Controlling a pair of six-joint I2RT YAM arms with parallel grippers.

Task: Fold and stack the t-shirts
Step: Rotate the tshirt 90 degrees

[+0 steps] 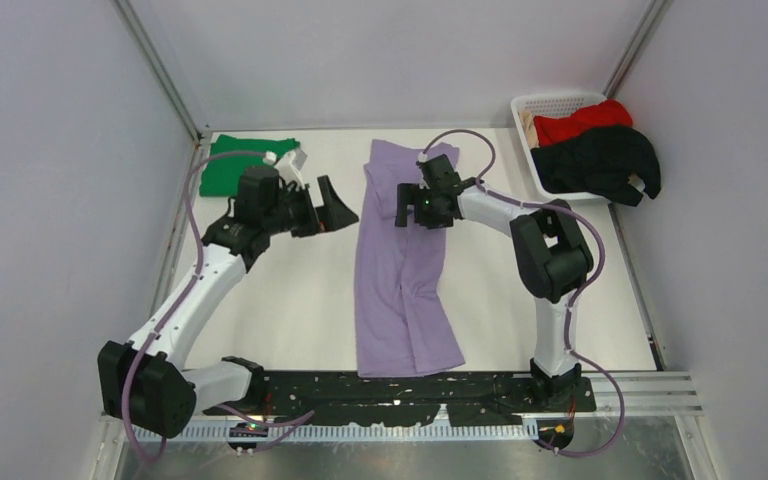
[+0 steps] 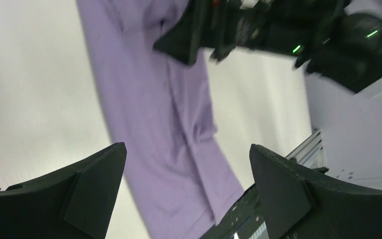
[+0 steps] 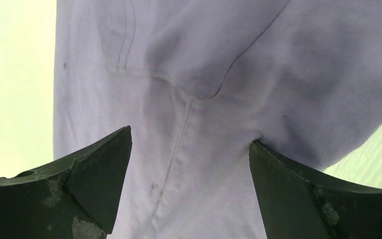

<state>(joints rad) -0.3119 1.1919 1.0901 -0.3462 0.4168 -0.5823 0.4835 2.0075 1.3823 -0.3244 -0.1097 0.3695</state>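
Five t-shirts show in the top view. The purple t-shirt point(image 1: 400, 290) lies flat in the middle of the worktop point(image 1: 290, 300). It is long and thin, with its sides folded in. It runs from the upper middle of the frame down to the black rail point(image 1: 410, 385) near the bottom. The green t-shirt point(image 1: 235, 165) lies folded in the upper left corner of the worktop. The red t-shirt point(image 1: 585, 122), the black t-shirt point(image 1: 600, 160) and a tan one sit in the white basket point(image 1: 550, 102) at the upper right. The black one spills over the basket's rim.

Your left hand point(image 2: 187, 147) is wide open and holds nothing. In the top view it sits just left of the purple t-shirt's upper part, between the green one and the purple one. It points toward the purple cloth.

Your right hand point(image 3: 190, 137) is wide open too, and nothing is pinched in it. It hangs over the upper part of the purple t-shirt. In its own camera, purple cloth with a seam and soft folds fills the whole gap. You cannot tell if its tips touch the cloth.
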